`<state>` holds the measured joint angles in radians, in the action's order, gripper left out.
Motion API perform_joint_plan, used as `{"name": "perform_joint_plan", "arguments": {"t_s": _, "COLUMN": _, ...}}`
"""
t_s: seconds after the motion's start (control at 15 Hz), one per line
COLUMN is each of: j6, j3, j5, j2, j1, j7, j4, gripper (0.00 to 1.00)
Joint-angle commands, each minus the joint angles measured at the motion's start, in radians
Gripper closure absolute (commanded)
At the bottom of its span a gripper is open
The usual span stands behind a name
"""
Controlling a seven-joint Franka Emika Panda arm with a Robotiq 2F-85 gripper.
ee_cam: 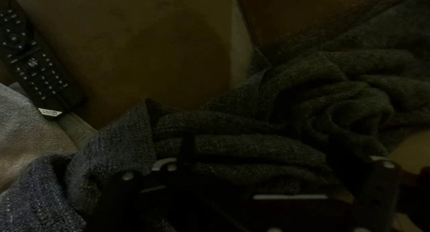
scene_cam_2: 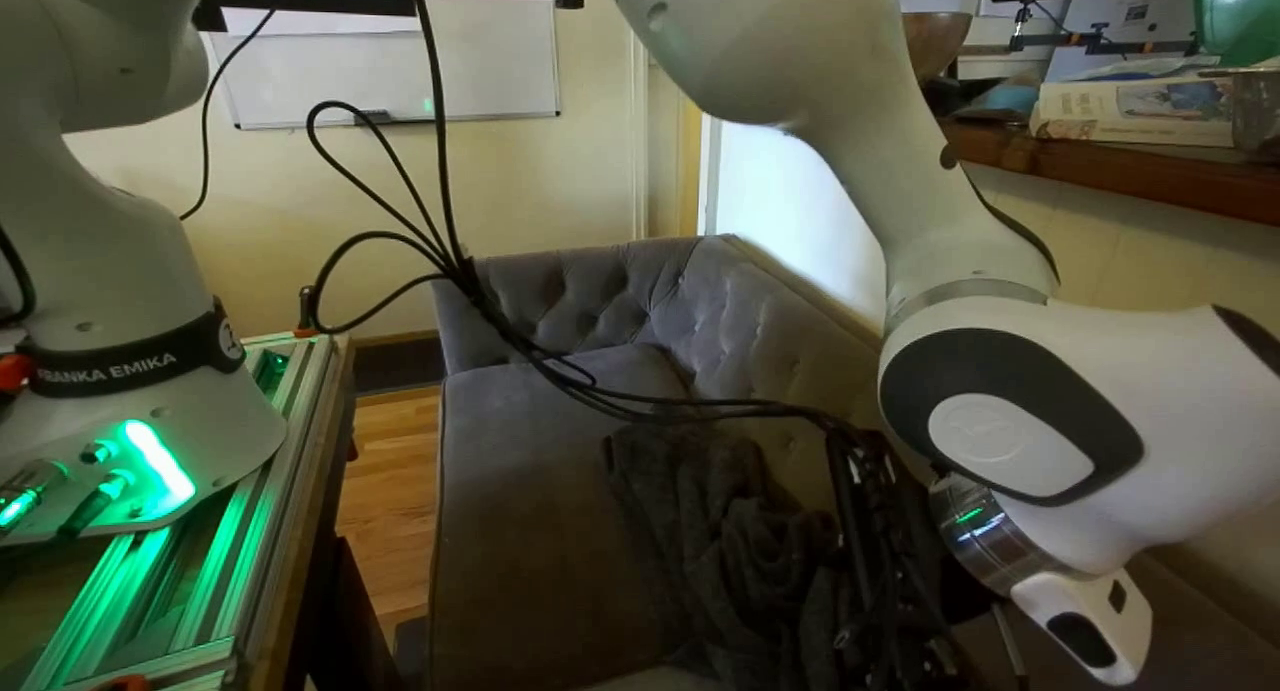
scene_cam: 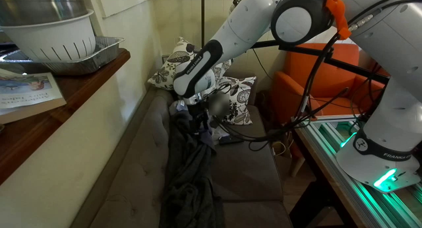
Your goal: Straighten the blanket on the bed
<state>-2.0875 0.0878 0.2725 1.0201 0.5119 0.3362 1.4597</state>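
Blanket [scene_cam: 189, 175], dark grey and heavily creased, lies bunched in a long strip on the sofa [scene_cam: 245, 170], close against the backrest [scene_cam: 140, 168]; in an exterior view its long axis follows the sofa's length, from near the patterned pillows [scene_cam: 242, 99] down to the bottom edge; the gripper [ee_cam: 262, 148] hangs over the pillow end, jaws spread wide, with nothing visibly pinched; most of the blanket thus trails away on the side opposite the pillows; whether the tips touch fabric is too dark to tell. In the wrist view the folds beneath run roughly from one jaw towards the other, so the opening seems to lie along the strip, not across it; a turn of the gripper would probably suit a pinch better; the only arm [scene_cam: 239, 30] extends over the sofa from the side facing the backrest; a remote control [ee_cam: 37, 57] rests near the blanket, well apart from the jaws.
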Motion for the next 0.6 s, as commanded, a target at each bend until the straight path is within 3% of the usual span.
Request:
{"name": "perform_joint_plan", "arguments": {"t_s": 0.0, "j6": 0.002, "j3": -0.008, "j5": -0.007, "j2": 0.002, "j1": 0.006, "j7": -0.004, "j4": -0.01, "gripper": 0.0}}
{"name": "perform_joint_plan", "arguments": {"t_s": 0.07, "j6": 0.002, "j3": -0.009, "j5": -0.007, "j2": 0.0, "j1": 0.004, "j7": -0.004, "j4": -0.015, "gripper": 0.0}}
{"name": "perform_joint_plan", "arguments": {"t_s": 0.4, "j6": 0.132, "j3": 0.03, "j5": 0.012, "j2": 0.107, "j1": -0.011, "j7": -0.24, "j4": -0.069, "gripper": 0.0}}
{"name": "perform_joint_plan", "arguments": {"t_s": 0.53, "j6": 0.111, "j3": 0.054, "j5": 0.02, "j2": 0.15, "j1": -0.01, "j7": -0.322, "j4": -0.064, "gripper": 0.0}}
